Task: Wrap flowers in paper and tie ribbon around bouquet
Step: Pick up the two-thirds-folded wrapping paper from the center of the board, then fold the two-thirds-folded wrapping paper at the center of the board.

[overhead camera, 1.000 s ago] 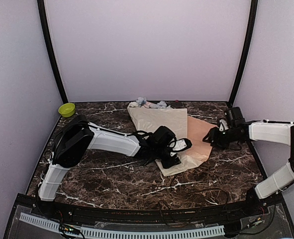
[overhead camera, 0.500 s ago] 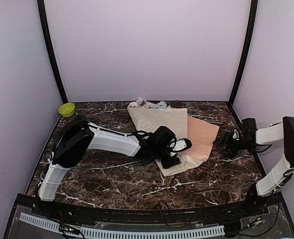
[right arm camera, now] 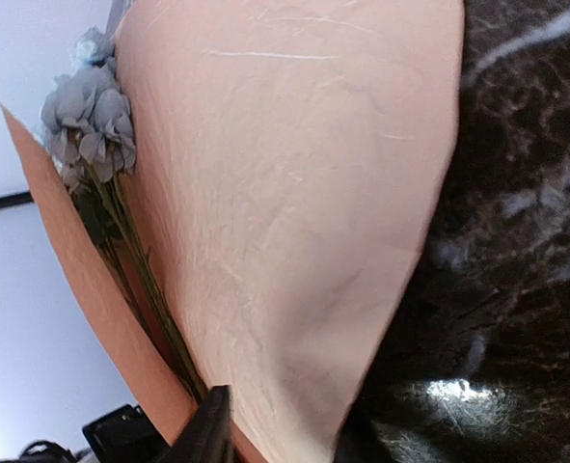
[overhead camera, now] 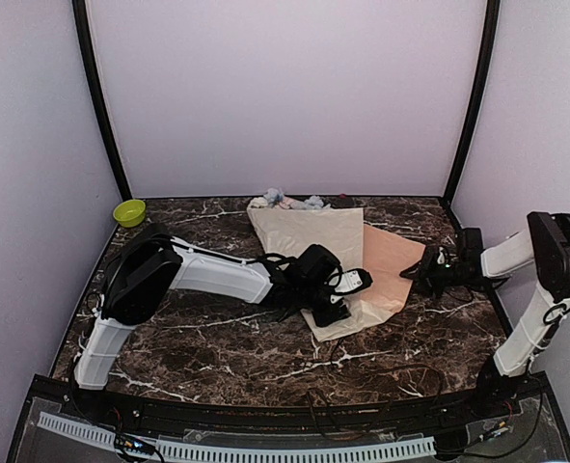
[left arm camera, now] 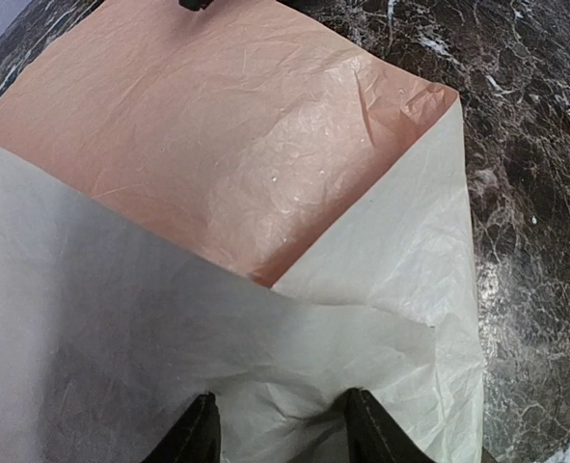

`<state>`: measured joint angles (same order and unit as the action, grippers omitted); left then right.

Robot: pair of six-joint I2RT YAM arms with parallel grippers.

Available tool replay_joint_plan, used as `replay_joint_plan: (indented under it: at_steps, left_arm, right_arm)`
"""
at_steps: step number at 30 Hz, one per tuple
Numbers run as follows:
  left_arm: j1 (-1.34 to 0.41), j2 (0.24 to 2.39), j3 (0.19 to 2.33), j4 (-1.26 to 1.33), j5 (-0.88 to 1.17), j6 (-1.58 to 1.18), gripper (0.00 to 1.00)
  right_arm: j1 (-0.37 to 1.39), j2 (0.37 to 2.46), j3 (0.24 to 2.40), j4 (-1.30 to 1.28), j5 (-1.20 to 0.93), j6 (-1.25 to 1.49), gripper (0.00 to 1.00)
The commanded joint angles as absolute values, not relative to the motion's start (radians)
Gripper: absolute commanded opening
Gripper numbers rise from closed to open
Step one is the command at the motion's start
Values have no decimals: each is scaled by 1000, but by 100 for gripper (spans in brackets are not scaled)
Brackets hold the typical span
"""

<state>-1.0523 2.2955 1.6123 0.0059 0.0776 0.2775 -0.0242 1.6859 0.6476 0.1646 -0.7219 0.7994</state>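
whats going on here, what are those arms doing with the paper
Both arms are working on wrapping the flowers in the paper spread on the table. The left arm's fingers rest apart on the folded beige flap at its near end. The right arm's fingers are at the peach side's right edge, with the edge between them. The left isn't gripping; I cannot tell whether the right grips.

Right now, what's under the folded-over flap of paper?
Flowers: their blue-grey heads stick out past the edge of the paper, and the right wrist view shows thin green stems running in beneath the fold. The lower stems are covered, so anything else lying under there cannot be seen.
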Motion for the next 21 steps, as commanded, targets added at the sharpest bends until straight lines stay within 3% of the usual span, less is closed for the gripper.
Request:
replay_joint_plan:
  at_steps: [1,5,15,21]
  left_arm:
    - [-1065,2312,1601,-88,77,300,46]
    - [-1065,2317,1597,-87,80,304,46]
    - [-1065,2334,1581,-89,90,304,46]
    - [-1065,2343,1578,-84,99,304,46]
  right_arm:
    - [-10,1661,685,141,-699,778,19]
    - [49,1602,744,42,-620,682,0]
    - [259,1407,888,-98,-397,570,0]
    - [401,1391,939,-99,-413,487,0]
